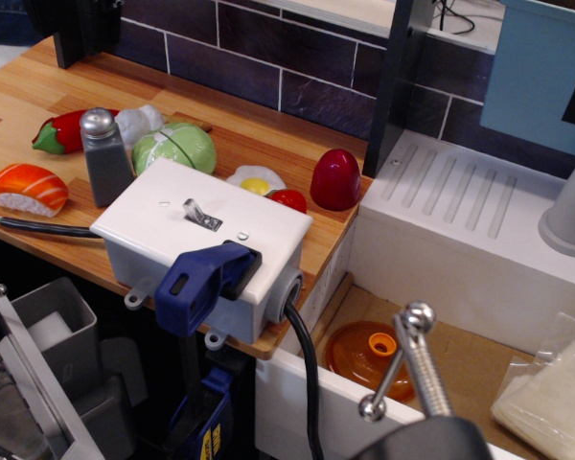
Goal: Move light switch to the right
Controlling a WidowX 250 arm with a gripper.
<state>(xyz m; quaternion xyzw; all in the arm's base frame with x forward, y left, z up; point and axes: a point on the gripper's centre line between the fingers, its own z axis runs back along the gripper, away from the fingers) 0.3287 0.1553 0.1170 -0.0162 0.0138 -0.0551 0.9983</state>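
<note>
The light switch (194, 210) is a small silver toggle lever on a little grey plate, set in the top of a white rectangular box (163, 216) at the front edge of the wooden counter. The lever leans toward the upper left of the picture. A blue clamp handle (203, 282) grips the box's front side, and a black cable (305, 374) runs down from its right end. No gripper shows in this view.
Behind the box stand a grey shaker with a silver cap (103, 153), toy cabbage (175, 147), fried egg (256, 180), a red egg-shaped toy (335, 178), and sushi (29, 189) at left. A white sink (460, 216) with a silver clamp screw in front of it and an orange lid (364, 353) lies right.
</note>
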